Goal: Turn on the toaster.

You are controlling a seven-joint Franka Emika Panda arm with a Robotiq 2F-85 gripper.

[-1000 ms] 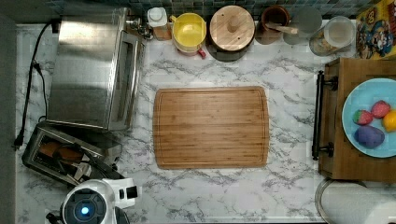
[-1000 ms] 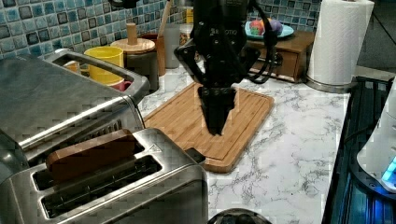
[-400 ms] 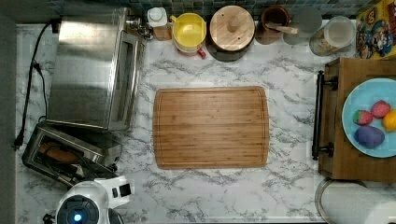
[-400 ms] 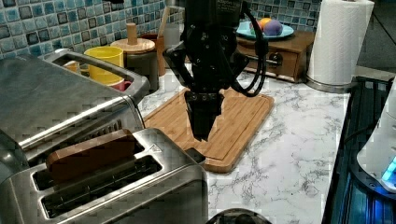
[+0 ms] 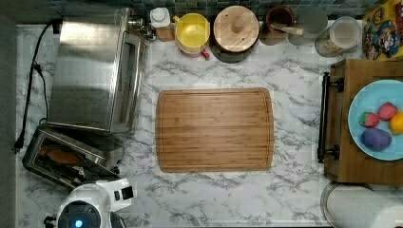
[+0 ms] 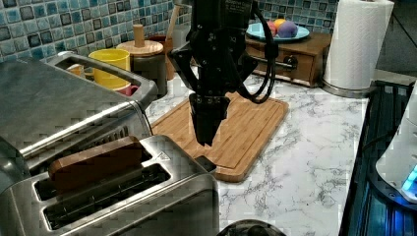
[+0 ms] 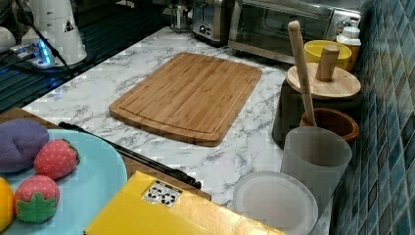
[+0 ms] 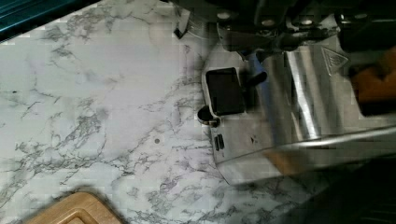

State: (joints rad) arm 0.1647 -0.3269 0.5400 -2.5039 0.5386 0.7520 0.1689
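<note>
fingers (image 6: pixel 207 129): black, pressed together into one blunt downward tip, holding nothing, in the left view hanging just above the black rectangular lever (image 6: pixel 205 163) at the end of the small brushed-steel pop-up toaster (image 6: pixel 123 196).
lever: in the wrist view a dark tab (image 8: pixel 225 91) standing out from the steel end wall, near the top of its slot by the look of it, so judged not yet pressed.
toaster: at the near end of the white marble surface (image 6: pixel 295 152) in the left view, in the top view's lower left (image 5: pixel 66 159), beside the large steel toaster oven (image 5: pixel 92 71); brown slice of bread (image 6: pixel 96 160) standing in one slot.
bamboo cutting board (image 6: pixel 231 125): lying behind the arm, no part in this step.
step in hand, judged: set the closed tip squarely on the middle of the tab, then push straight down along the slot until it latches.
caution: an off-centre landing would likely slip off the tab's edge; a slanted push may shove the light toaster across the marble.
</note>
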